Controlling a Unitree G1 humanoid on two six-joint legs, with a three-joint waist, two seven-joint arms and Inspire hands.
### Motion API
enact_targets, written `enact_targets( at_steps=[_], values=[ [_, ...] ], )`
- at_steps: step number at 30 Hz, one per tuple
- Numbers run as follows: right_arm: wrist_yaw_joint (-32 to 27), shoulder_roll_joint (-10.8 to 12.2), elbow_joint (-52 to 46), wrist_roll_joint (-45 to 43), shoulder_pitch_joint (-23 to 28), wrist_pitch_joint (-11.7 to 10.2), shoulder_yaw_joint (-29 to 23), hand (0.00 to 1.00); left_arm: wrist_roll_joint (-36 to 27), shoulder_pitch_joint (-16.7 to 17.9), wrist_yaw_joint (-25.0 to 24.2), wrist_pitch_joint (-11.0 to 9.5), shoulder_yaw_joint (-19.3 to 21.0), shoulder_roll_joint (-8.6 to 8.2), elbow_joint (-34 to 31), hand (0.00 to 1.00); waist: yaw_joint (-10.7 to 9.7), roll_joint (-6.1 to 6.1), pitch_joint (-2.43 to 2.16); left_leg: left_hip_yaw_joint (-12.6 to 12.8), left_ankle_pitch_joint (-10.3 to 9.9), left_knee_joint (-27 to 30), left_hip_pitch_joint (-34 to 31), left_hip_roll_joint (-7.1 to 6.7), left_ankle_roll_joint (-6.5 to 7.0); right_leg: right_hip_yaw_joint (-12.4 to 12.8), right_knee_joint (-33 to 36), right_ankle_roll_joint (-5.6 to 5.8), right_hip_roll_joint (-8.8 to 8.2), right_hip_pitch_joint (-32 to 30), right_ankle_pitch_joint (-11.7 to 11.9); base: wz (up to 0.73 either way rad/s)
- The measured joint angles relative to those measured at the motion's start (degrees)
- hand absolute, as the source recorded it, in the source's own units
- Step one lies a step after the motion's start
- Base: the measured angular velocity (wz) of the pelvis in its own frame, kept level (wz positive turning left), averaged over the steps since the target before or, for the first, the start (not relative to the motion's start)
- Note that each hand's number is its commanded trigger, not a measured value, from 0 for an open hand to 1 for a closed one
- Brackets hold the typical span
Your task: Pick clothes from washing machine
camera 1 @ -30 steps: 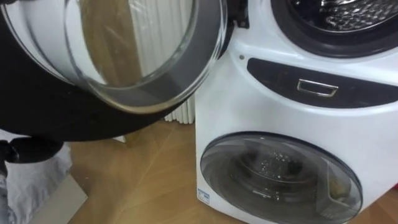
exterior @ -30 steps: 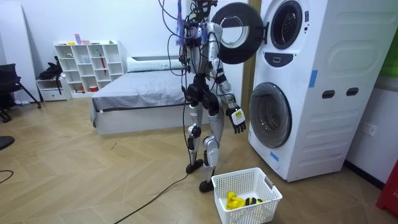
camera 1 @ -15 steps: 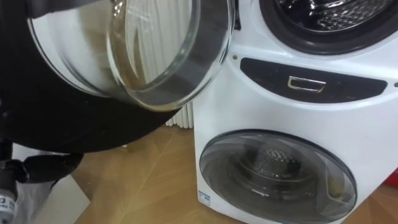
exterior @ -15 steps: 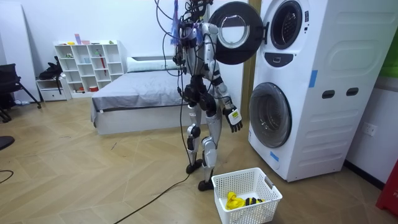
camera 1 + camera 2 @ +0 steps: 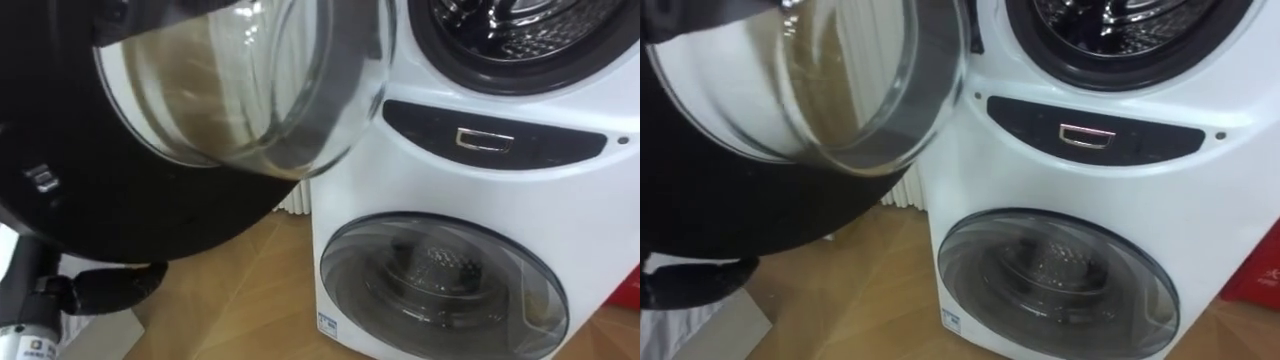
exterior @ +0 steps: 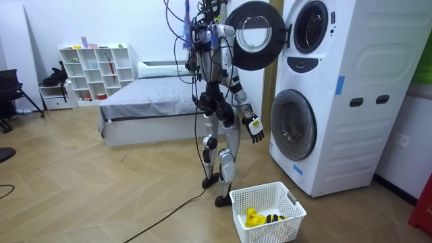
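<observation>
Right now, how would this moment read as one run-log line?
stance: standing at washer | upper door: open | lower door: shut | left hand: raised, open, empty | basket: yellow item inside

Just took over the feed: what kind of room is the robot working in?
Probably a bedroom with a laundry corner: a bed, a white cubby shelf, and stacked washing machines, the upper door open.

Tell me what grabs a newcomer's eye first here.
The big round door of the upper machine stands swung wide open at the eye views' upper left, baring the steel drum. In the room view the robot stands by that door, a white basket with something yellow in it on the floor at its feet. The left robot hand is raised at the door's lower edge.
</observation>
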Motion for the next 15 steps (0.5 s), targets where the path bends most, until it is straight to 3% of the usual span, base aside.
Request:
enact_targets(
  at_steps=[5,9,15],
  values=[
    [-0.5,0.0,0.3,0.2,-0.1,-1.0,1.0,0.00,-3.1,1.2,-3.8,-2.3,-2.0,-0.35,0.0,0.00,0.4,-0.25,0.13,0.1,0.0,0.0,0.2,0.09,-0.06,-0.1,0.1,0.01,0.06,0.1,0.0,0.00],
    [-1.1,0.0,0.2,1.2,-0.4,-1.4,2.3,0.00,-7.8,1.2,-6.6,-2.3,-4.6,0.66,0.0,0.00,0.2,-0.48,0.20,0.1,-0.1,0.4,-0.5,0.22,-0.21,-0.2,0.0,-0.02,0.04,-0.1,0.0,0.03],
    [-1.7,0.1,0.3,2.7,-0.6,-2.7,3.4,0.00,-8.8,1.4,-9.2,-2.3,-9.3,1.00,0.0,0.00,-0.1,-0.22,0.30,0.0,-0.1,1.5,-1.5,0.46,-0.15,-0.5,0.1,-0.10,0.05,-0.5,0.1,0.01]
  ],
)
